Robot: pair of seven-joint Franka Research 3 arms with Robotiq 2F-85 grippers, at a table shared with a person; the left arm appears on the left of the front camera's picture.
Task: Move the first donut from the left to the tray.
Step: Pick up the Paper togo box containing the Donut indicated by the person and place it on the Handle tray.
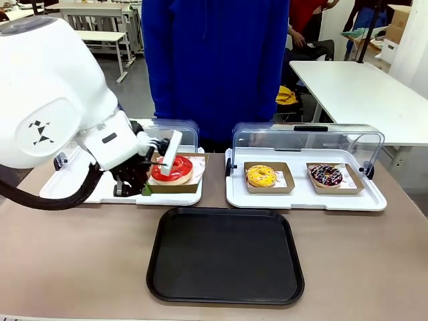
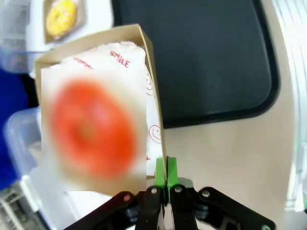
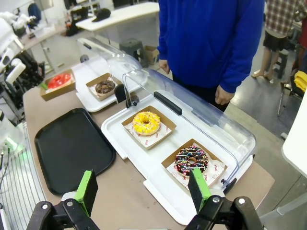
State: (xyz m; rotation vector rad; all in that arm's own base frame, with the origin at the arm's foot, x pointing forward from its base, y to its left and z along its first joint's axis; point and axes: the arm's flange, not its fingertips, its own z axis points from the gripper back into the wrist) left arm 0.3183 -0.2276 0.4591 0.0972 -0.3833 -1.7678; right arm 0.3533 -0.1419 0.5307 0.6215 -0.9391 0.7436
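- The left gripper (image 2: pixel 166 178) pinches the wall of the cardboard holder (image 2: pixel 152 72) carrying the red donut (image 1: pixel 172 168), at the left white tray's (image 1: pixel 100 190) front edge.
- Light load, soft icing: the holder's stiff rim looks the safest hold.
- The right gripper (image 3: pixel 144 190) hangs open; its view shows a chocolate donut (image 3: pixel 104 86) near the red one, and the black tray (image 3: pixel 72 143) waiting.

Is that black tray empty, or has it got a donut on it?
Empty. The black tray is bare; the red donut sits beyond it, in its holder pinched by the left gripper.

Bare tabletop (image 1: pixel 87 241) lies open between white tray (image 1: pixel 100 190) and black tray (image 1: pixel 225 255)
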